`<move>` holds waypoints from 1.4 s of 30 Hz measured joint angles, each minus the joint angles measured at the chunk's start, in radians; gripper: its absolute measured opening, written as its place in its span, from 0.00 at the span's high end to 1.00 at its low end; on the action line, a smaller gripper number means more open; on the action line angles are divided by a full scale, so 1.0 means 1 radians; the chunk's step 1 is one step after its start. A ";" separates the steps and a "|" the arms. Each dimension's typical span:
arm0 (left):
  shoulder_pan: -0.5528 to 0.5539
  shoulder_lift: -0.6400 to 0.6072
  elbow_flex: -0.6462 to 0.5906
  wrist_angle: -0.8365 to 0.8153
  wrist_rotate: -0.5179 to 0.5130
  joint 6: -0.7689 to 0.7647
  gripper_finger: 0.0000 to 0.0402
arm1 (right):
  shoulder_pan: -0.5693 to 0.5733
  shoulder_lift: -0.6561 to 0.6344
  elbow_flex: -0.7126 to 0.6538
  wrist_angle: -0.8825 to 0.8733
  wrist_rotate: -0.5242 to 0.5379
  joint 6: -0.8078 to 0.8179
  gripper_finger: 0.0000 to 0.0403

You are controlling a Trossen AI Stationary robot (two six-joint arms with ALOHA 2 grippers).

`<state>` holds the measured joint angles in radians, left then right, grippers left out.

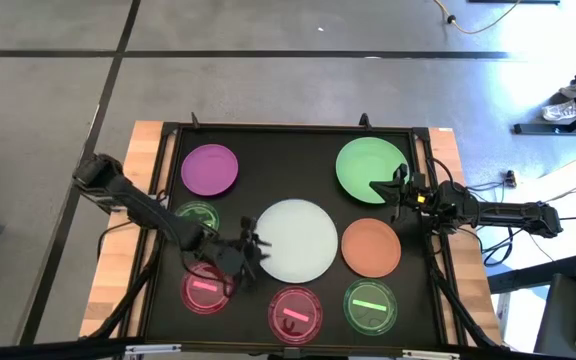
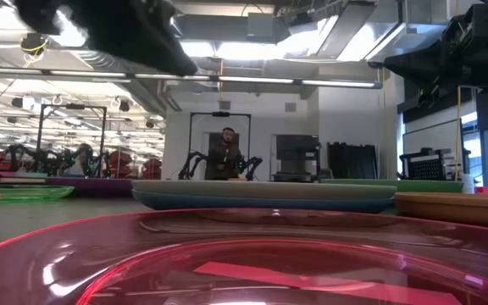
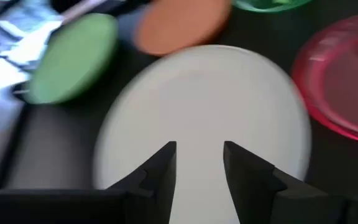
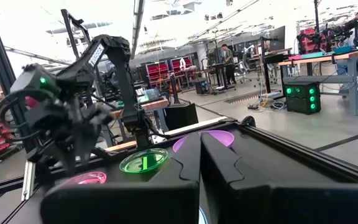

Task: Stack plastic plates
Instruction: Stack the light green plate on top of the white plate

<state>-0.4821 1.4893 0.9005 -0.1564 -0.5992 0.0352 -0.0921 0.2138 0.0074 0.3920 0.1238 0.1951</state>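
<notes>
left gripper (image 1: 255, 247): fingers parted, empty, at the rim of the large round white plastic plate (image 1: 294, 240), table centre | right gripper (image 1: 399, 188): fingers clenched, empty | handling: likely light, stiff, slippery; pinch rim

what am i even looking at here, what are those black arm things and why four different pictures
Those are two robot arms working at a table, each ending in two fingers for grasping. One picture looks straight down from above, one sits at table height, and two come from cameras on the arms' wrists.

On the dark mat lie round plastic plates: a purple plate, a green plate, a white plate resting on a blue one that shows only in the table-height picture, an orange plate, and four small see-through ones, pink and green.

The left gripper is at the white plate's edge with its fingers apart, holding nothing. The right gripper waits by the green plate, fingers shut and empty. People stand in the room behind.
</notes>
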 joint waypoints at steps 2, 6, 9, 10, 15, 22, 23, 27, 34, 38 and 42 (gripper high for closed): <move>0.012 -0.036 0.000 -0.019 -0.064 0.001 0.68 | 0.000 0.000 0.000 0.000 0.000 0.000 0.99; 0.056 -0.070 0.001 -0.053 -0.175 0.001 0.68 | 0.000 0.000 0.000 -0.002 0.016 0.002 0.99; 0.096 -0.071 0.001 -0.122 -0.245 0.001 0.68 | 0.000 0.000 0.000 -0.010 0.016 0.006 0.99; 0.110 -0.071 0.001 -0.162 -0.265 -0.004 0.68 | 0.000 0.000 0.000 -0.012 0.016 0.006 0.99; 0.205 -0.069 0.001 -0.366 -0.290 -0.164 0.69 | 0.000 0.000 0.000 -0.032 0.024 0.006 0.99; 0.321 -0.069 -0.012 -0.413 -0.182 -0.315 0.71 | 0.000 0.000 0.001 -0.052 0.055 0.007 0.99; 0.334 -0.069 -0.018 -0.404 -0.159 -0.318 0.71 | 0.000 0.000 0.001 -0.061 0.067 0.007 0.99; 0.371 -0.069 -0.067 -0.288 -0.098 -0.320 0.71 | 0.000 0.007 0.001 -0.080 0.111 0.007 0.99; 0.357 -0.068 -0.281 0.317 -0.062 -0.225 0.71 | 0.000 0.139 0.033 -0.087 0.104 0.019 0.99; 0.354 -0.068 -0.448 0.757 0.058 -0.184 0.71 | 0.001 0.262 0.087 -0.120 0.095 0.035 0.99; 0.347 -0.068 -0.572 1.034 0.113 -0.187 0.71 | 0.001 0.405 0.123 -0.135 0.123 0.037 0.99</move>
<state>-0.1347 1.4212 0.3287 0.8776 -0.4858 -0.1520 -0.0914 0.6187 0.1306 0.2567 0.2467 0.2321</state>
